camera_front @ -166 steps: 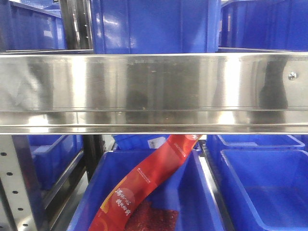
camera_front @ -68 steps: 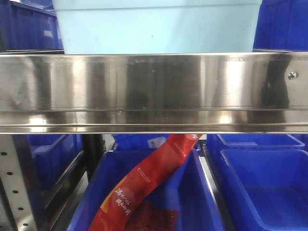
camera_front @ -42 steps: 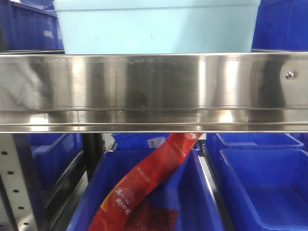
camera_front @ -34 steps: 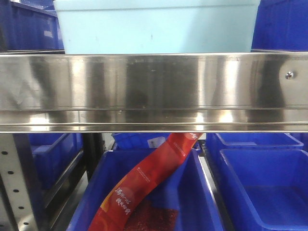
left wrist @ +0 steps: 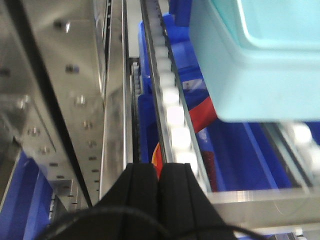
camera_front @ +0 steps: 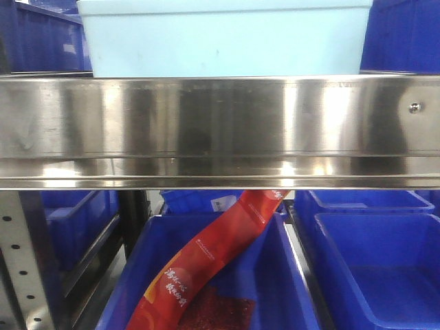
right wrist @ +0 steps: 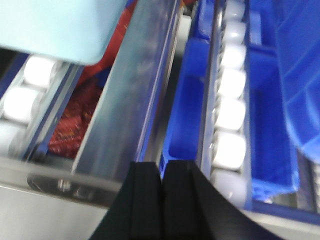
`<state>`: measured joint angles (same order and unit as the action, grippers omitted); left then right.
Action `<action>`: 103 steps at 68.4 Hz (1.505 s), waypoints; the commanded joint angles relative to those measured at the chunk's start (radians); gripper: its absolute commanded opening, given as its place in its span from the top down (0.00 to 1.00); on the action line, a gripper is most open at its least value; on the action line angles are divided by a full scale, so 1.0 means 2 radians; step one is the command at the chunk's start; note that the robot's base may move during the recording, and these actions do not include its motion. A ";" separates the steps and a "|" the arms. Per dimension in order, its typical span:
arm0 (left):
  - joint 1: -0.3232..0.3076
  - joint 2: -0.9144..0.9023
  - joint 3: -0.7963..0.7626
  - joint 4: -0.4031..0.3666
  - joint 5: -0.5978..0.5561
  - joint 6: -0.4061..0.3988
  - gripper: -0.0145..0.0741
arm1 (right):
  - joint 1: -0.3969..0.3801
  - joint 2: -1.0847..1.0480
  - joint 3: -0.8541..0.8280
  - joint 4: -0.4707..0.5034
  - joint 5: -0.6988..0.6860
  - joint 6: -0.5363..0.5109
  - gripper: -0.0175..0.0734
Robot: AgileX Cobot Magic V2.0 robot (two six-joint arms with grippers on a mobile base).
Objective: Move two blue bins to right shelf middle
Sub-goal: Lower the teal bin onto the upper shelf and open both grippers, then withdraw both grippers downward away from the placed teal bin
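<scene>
A wide stainless steel shelf beam (camera_front: pixel 220 130) is spanning the front view, catching bright vertical glare. A pale blue bin (camera_front: pixel 223 38) is sitting on the level above it, centred, with dark blue bins (camera_front: pixel 402 34) standing behind it to either side. Below the beam, a blue bin (camera_front: pixel 275 275) is holding a red packet (camera_front: pixel 206 265) that is leaning diagonally over its back rim; another blue bin (camera_front: pixel 378 275) is sitting just beside it on the right. In the left wrist view the left gripper (left wrist: pixel 159 182) is showing its jaws pressed together with nothing between them, hanging beside a white roller track (left wrist: pixel 172 115) that is carrying the pale bin. The right gripper (right wrist: pixel 161 190) is likewise clenched on nothing, over a steel rail (right wrist: pixel 135 100) between two roller lanes; this view is blurred.
</scene>
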<state>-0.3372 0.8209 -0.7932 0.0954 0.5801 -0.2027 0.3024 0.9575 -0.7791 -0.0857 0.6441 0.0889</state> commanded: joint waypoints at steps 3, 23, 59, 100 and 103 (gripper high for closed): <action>0.002 -0.066 0.064 0.002 -0.033 -0.004 0.96 | -0.003 -0.058 0.064 -0.002 -0.072 0.001 0.99; 0.002 -0.239 0.153 0.008 -0.041 -0.004 0.96 | -0.002 -0.211 0.163 -0.002 -0.137 0.001 0.99; 0.002 -0.386 0.160 0.010 -0.048 -0.004 0.96 | -0.002 -0.425 0.185 -0.002 -0.173 0.001 0.99; 0.002 -0.386 0.160 0.010 -0.048 -0.004 0.96 | -0.002 -0.425 0.185 -0.002 -0.173 0.001 0.99; 0.002 -0.386 0.160 0.010 -0.048 -0.004 0.96 | -0.002 -0.425 0.185 -0.002 -0.173 0.001 0.99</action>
<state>-0.3372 0.0524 -0.4738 0.1147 0.5080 -0.2050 0.3024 0.1126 -0.4105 -0.0857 0.3219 0.0903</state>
